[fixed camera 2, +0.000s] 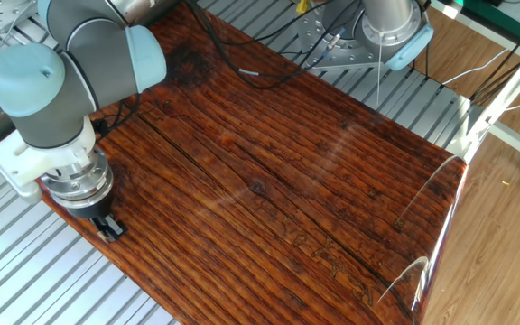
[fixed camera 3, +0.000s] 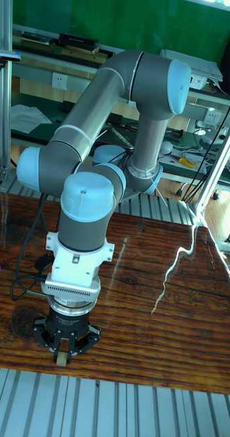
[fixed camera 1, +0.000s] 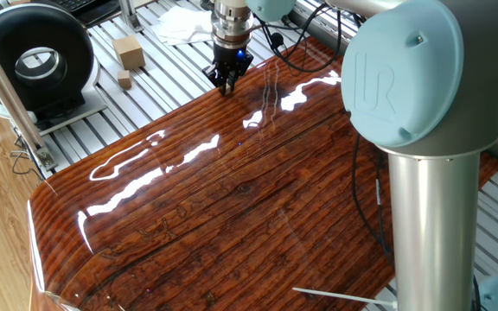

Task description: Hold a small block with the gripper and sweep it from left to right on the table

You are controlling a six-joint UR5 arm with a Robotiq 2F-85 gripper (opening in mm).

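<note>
My gripper (fixed camera 3: 62,355), a black claw under a silver wrist with a blue light, stands upright with its fingertips down on the table (fixed camera 3: 162,341). It is shut on the small block (fixed camera 3: 62,359), a tiny tan cube that shows between the fingers in the tall fixed view. In one fixed view the gripper (fixed camera 1: 226,85) sits at the far edge of the glossy reddish-brown table (fixed camera 1: 232,199), and the block is not discernible there. The other fixed view has the gripper (fixed camera 2: 111,231) at the table's (fixed camera 2: 287,181) near left edge, next to the grey slats.
A bigger tan box-shaped block (fixed camera 1: 130,52) and a small tan cube (fixed camera 1: 124,80) lie on the slatted aluminium base beyond the table. A black round device (fixed camera 1: 37,59) stands at the far left. Black cables (fixed camera 2: 233,63) trail over the table's corner near the arm's base.
</note>
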